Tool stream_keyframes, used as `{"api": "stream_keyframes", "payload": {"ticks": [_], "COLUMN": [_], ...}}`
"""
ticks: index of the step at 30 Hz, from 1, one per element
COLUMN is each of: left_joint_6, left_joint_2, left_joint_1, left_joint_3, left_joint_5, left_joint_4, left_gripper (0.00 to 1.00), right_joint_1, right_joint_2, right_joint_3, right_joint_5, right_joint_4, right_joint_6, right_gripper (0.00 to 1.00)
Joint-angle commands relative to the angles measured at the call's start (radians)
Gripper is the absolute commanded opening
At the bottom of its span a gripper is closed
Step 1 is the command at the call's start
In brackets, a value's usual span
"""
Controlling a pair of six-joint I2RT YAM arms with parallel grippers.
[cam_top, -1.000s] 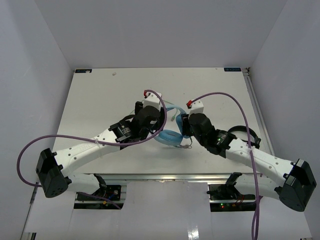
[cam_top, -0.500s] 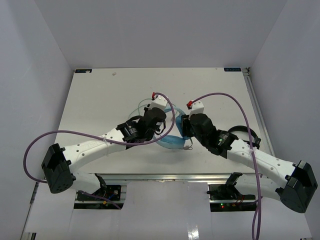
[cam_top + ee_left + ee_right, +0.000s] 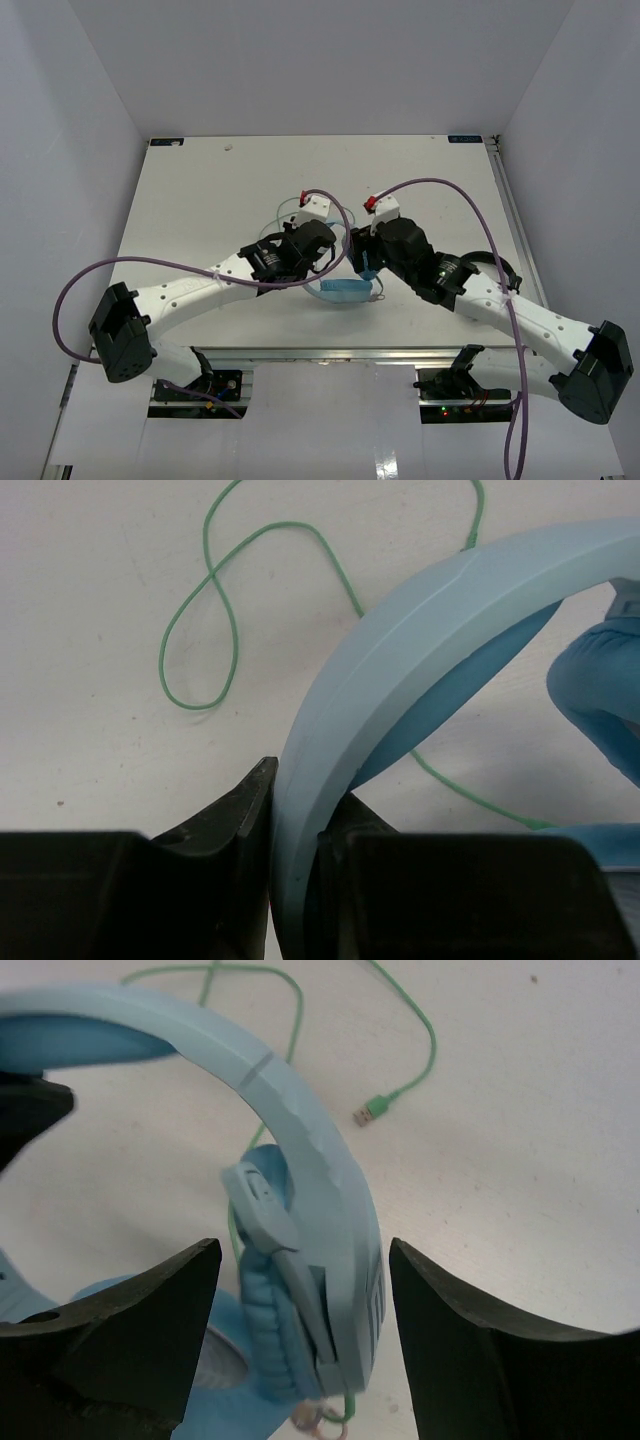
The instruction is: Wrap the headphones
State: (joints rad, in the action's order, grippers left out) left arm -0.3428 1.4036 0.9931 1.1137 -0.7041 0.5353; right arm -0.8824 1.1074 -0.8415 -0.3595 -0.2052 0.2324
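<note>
headphones (image 3: 430,630) in the left tool (image 3: 297,815)

Top camera looks down on the table (image 3: 200,190) from behind; 2 wrist cameras sit close, sharing the headphones (image 3: 420,630).

The headphones (image 3: 420,650) have a band of smooth, matt pale blue plastic with a moulded seam across it. The earcup pad (image 3: 262,1345) looks soft and faintly wrinkled, like faux leather. The cable (image 3: 212,575) is thin, smooth green plastic. The left pincer (image 3: 297,810) and right pincer (image 3: 305,1250) have fingers of matt black plastic. The table (image 3: 190,190) is white, matt and finely speckled.
</note>
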Motion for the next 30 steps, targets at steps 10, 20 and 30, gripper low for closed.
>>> {"api": "stream_keyframes", "payload": {"ticks": [10, 20, 30], "left_joint_6": [-0.183, -0.217, -0.262], "left_joint_2": [-0.378, -0.564, -0.592], "left_joint_1": [-0.137, -0.137, -0.137], "left_joint_3": [0.184, 0.418, 0.437], "left_joint_5": [0.090, 0.327, 0.440], "left_joint_4": [0.276, 0.333, 0.303], "left_gripper": [0.00, 0.00, 0.00], "right_joint_1": [-0.004, -0.004, -0.005], "right_joint_2": [-0.332, -0.477, -0.462], "right_joint_3": [-0.091, 0.118, 0.279], "right_joint_5": [0.253, 0.525, 0.829], "right_joint_4": [0.137, 0.400, 0.699], "right_joint_6": [-0.194, -0.326, -0.370], "right_gripper": [0.96, 0.99, 0.99]}}
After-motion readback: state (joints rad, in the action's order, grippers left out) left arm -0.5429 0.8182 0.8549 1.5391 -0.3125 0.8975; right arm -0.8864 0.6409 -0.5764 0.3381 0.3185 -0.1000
